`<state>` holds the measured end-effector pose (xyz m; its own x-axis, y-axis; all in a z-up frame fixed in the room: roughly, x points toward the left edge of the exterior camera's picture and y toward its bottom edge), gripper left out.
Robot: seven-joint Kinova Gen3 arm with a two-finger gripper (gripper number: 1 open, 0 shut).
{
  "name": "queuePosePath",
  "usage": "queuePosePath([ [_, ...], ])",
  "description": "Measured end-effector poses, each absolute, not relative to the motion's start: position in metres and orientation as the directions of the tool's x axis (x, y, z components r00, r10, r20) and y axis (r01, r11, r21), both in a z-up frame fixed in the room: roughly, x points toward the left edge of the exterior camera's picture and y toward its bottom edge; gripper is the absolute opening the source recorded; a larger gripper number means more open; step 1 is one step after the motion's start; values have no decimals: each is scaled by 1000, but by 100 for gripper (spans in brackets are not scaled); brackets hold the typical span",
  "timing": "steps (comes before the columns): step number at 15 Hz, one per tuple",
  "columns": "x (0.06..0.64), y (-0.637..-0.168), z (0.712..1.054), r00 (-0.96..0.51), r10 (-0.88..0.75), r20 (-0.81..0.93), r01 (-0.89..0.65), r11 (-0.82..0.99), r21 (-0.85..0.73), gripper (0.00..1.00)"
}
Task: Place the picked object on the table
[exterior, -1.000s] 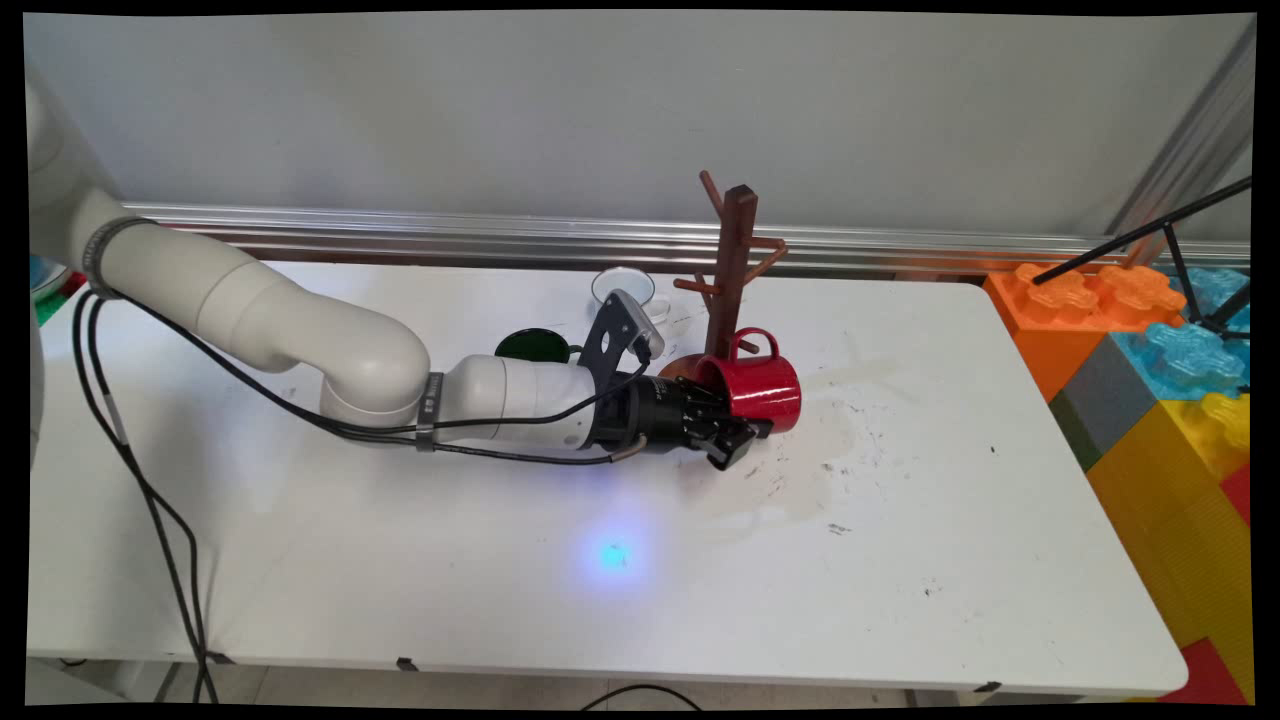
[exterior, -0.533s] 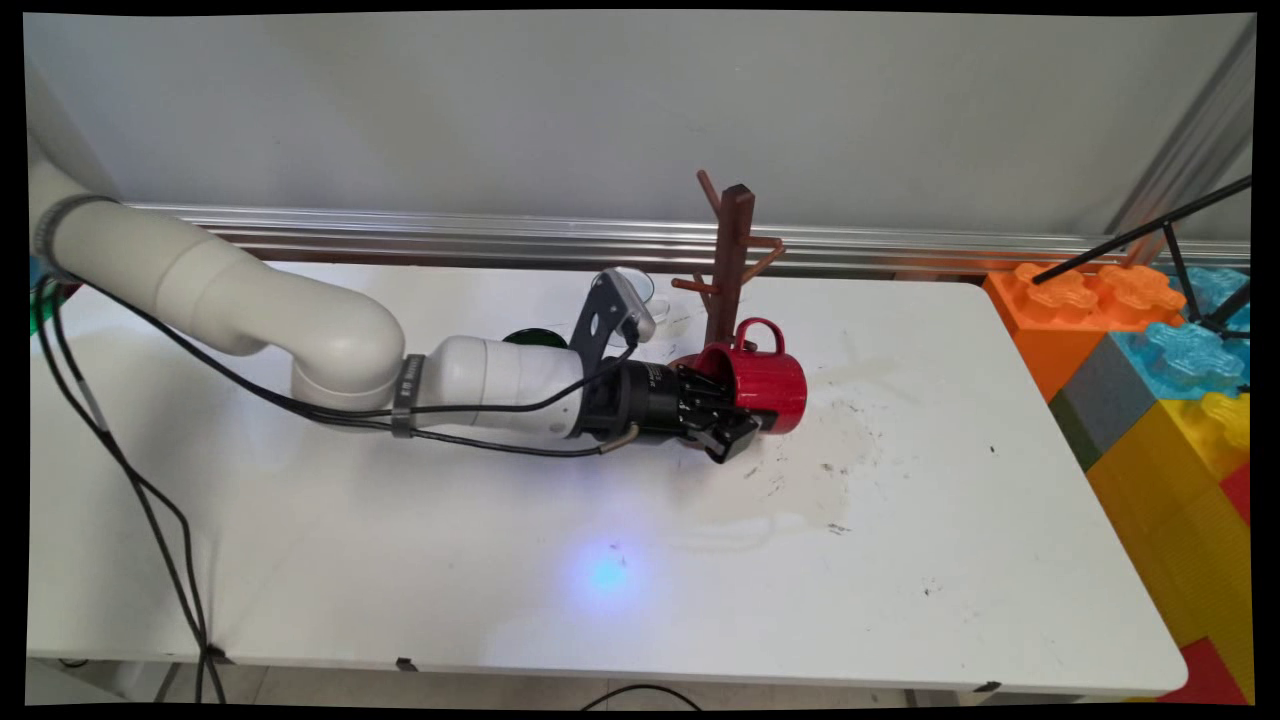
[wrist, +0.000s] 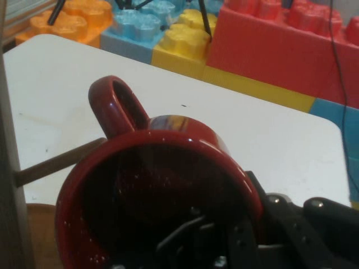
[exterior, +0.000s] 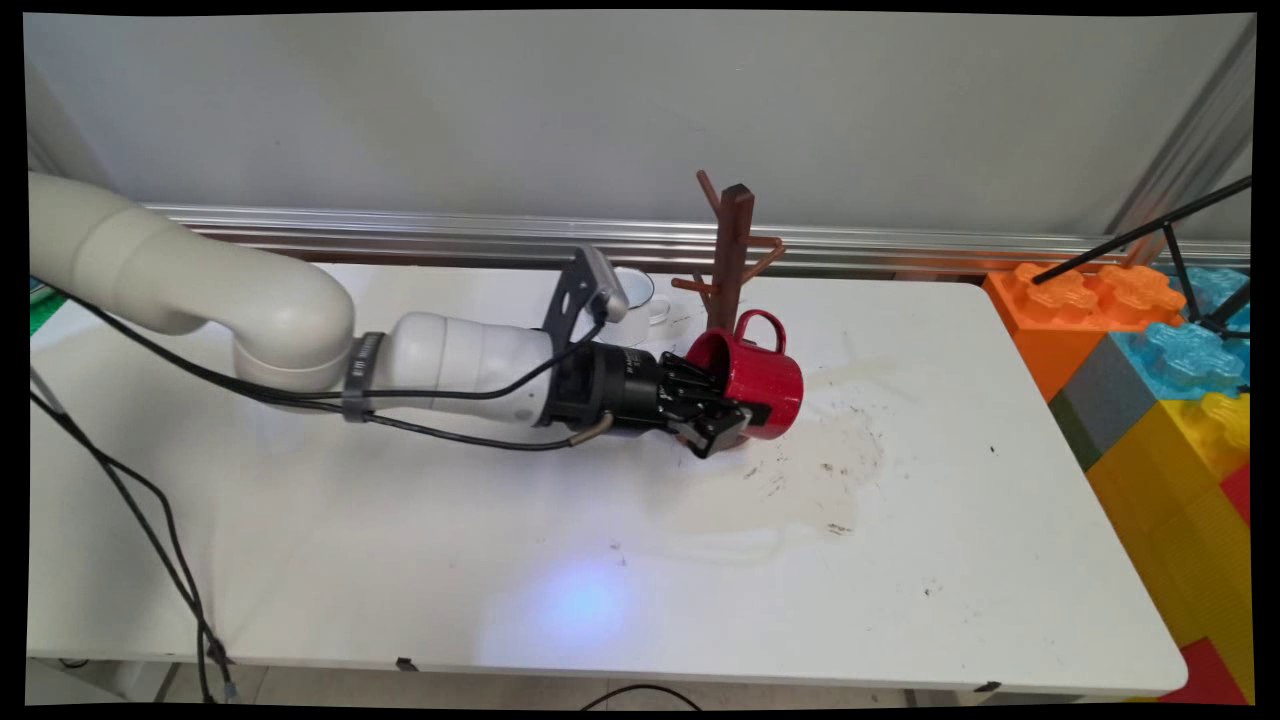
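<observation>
At mid-counter point(exterior: 600, 560), the tool point(exterior: 722, 418) grips the red mug point(exterior: 765, 380) by its rim, one finger inside, one outside, holding it tipped sideways, handle up; just behind stands the wooden mug tree point(exterior: 732, 262), a peg near the handle; farther left, a white cup point(exterior: 640, 295)

Robotics lab bench
White Kinova arm point(exterior: 250, 320) on a white table point(exterior: 600, 560), giant toy bricks point(exterior: 1160, 360) at 3 o'clock, aluminium rail point(exterior: 450, 235) behind.
</observation>
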<state>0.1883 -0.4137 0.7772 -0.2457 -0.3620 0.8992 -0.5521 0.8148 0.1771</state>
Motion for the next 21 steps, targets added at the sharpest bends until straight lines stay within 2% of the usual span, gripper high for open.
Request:
queuePosePath([
  [9, 218, -381, 816, -303, -342, 889, -493, 855, 161, 0],
  [21, 274, -372, 894, -505, -264, 822, -432, 901, 24, 0],
])
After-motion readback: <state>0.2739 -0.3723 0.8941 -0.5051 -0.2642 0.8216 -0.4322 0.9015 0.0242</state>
